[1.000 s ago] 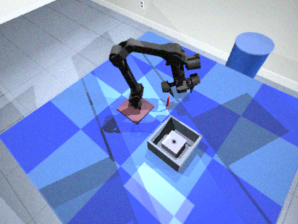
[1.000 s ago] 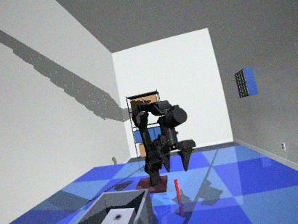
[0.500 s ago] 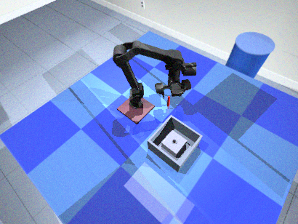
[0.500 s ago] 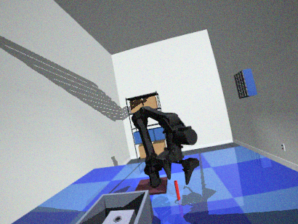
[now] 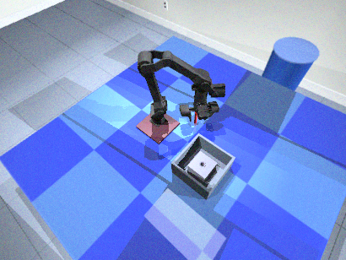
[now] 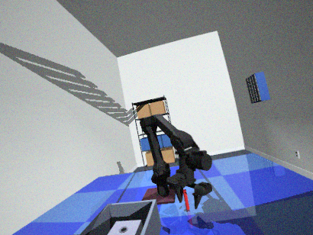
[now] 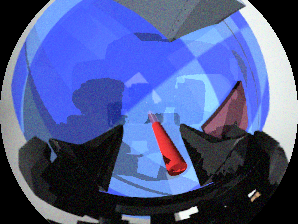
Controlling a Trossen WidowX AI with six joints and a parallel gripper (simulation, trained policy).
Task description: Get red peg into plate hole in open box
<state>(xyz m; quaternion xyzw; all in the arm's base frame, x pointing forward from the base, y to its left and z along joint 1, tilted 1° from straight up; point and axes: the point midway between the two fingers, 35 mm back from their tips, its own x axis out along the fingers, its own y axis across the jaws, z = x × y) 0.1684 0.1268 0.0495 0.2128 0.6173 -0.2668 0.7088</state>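
Observation:
The red peg (image 5: 196,117) (image 6: 186,200) (image 7: 168,147) stands about upright on the blue mat, below the box in the wrist camera's view. My gripper (image 5: 197,120) (image 6: 188,204) (image 7: 152,127) is open and points down around the peg. In the wrist view the peg shows between the two fingers, nearer the right one, with a gap visible on each side. The open grey box (image 5: 190,181) (image 6: 154,217) (image 7: 180,25) stands apart from the gripper. Its pale plate (image 5: 202,169) (image 6: 133,225) has a dark hole (image 5: 202,164) (image 6: 123,230), with no peg in it.
The arm's base stands on a dark red square plate (image 5: 145,127) (image 6: 149,195) (image 7: 232,117), close to the peg. A blue cylinder (image 5: 291,63) stands at the back right in the top view. A shelf with boxes (image 6: 156,107) stands far behind the arm.

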